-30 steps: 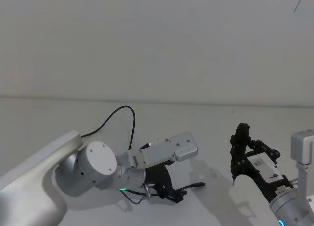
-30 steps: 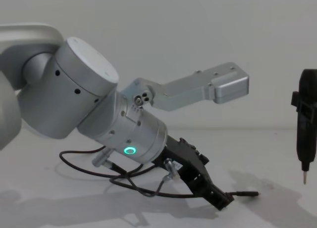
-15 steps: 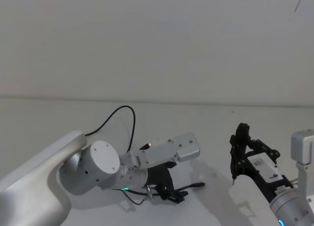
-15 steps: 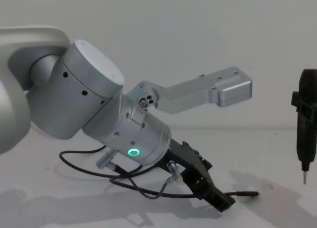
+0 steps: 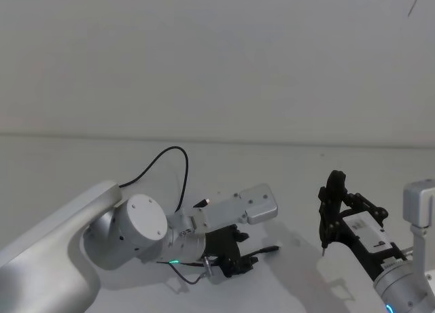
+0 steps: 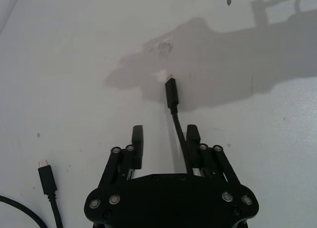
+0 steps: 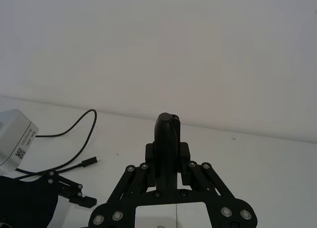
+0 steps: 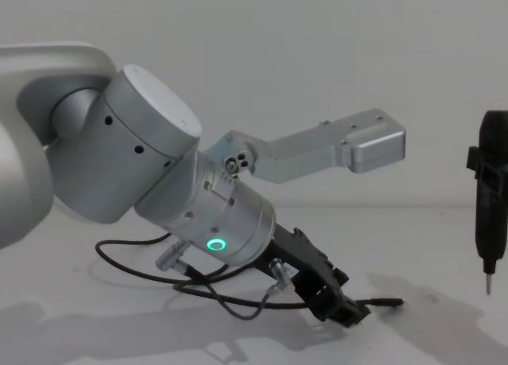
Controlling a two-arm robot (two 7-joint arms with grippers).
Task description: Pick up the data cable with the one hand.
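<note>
Compared with half a second back, the left gripper [image 8: 343,308] has come up a touch off the table [image 8: 444,246] and pulled in slightly. The data cable [image 6: 172,96] end has slid along with it, so the plug sits a bit closer to the arm in the chest view.

The left arm is reaching forward and down at a slant. Its silver wrist cylinder [image 8: 226,222] has the green ring light [image 8: 214,243] on, and the gripper sits low, just above the table.

From the left wrist view the fingers [image 6: 137,143] are spread apart, not pinching. The cable runs between them, right up against the inside of one finger, and the plug pokes out past the tips. The rest of the cable lies in loose loops on the table behind the arm, and the second plug [image 6: 45,174] lies off to one side.

The right gripper [image 5: 342,214] is parked off to the right, clamped on a dark upright tool [image 8: 492,198] with a thin tip.
</note>
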